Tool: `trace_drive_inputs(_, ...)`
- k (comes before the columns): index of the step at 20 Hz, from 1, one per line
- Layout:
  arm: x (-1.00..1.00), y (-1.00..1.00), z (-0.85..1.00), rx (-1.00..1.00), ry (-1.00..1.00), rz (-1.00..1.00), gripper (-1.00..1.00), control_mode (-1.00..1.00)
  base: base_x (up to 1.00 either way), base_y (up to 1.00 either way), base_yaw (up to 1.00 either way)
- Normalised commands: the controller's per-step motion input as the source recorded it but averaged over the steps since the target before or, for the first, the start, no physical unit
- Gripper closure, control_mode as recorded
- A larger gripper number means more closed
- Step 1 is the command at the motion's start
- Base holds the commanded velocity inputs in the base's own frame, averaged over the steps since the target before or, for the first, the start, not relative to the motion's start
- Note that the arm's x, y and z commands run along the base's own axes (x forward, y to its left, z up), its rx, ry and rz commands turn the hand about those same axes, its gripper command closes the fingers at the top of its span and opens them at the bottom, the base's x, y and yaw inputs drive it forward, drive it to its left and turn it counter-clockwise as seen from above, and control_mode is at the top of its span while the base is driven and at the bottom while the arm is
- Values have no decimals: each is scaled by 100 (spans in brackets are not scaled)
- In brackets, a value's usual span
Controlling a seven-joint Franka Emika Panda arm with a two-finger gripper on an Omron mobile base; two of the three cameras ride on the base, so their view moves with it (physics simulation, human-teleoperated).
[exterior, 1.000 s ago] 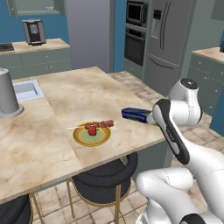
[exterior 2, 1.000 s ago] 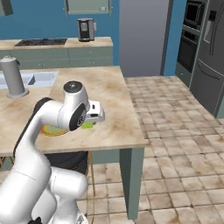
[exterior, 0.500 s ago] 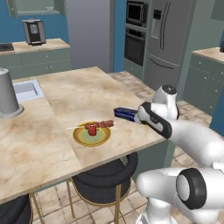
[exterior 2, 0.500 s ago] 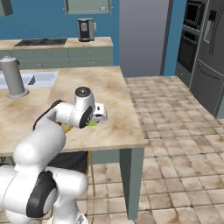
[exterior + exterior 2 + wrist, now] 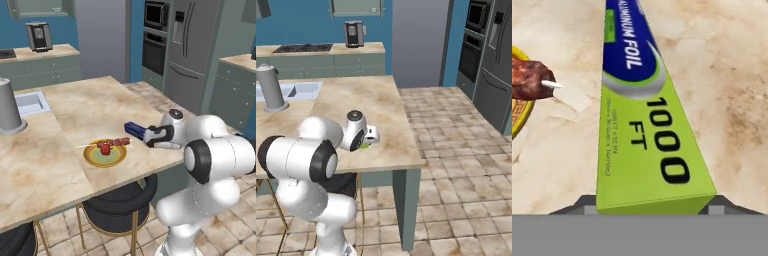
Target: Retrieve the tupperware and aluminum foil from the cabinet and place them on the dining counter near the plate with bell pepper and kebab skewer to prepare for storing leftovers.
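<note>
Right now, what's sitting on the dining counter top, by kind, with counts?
Aluminum foil carton: 1
Plate with kebab skewer: 1
Grey metal canister: 1
Total: 3

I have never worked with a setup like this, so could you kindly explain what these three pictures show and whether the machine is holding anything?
It is a rendered kitchen with a white robot arm on a base that can drive. Two pictures come from cameras on the base, behind the arm to its left and right. The third comes from a camera on the hand, looking along its fingers.

On the dining counter lie the plate with a skewer of reddish food and, beside it, the aluminum foil, a long blue carton with a lime-green end. A grey cylinder stands near a sink.

The hand sits at the carton's green end, a finger on each side. It grips the carton.
</note>
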Motion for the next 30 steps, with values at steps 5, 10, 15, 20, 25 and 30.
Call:
trace_drive_inputs(5, 45, 19, -42, 0, 3, 0, -100, -100, 0, 0, 0)
trace_drive_inputs(10, 0, 29, 54, 0, -4, 0, -100, -100, 0, 0, 0)
trace_drive_inputs(15, -17, 6, 100, 0, -16, 0, -100, -100, 0, 0, 0)
trace_drive_inputs(20, -71, 0, 93, -3, -16, -9, -100, -100, 0, 0, 0)
trace_drive_inputs(25, -100, -10, 42, -1, -14, -10, -100, -100, 0, 0, 0)
trace_drive_inputs(30, -100, -21, 47, 0, -10, -1, -100, -100, 0, 0, 0)
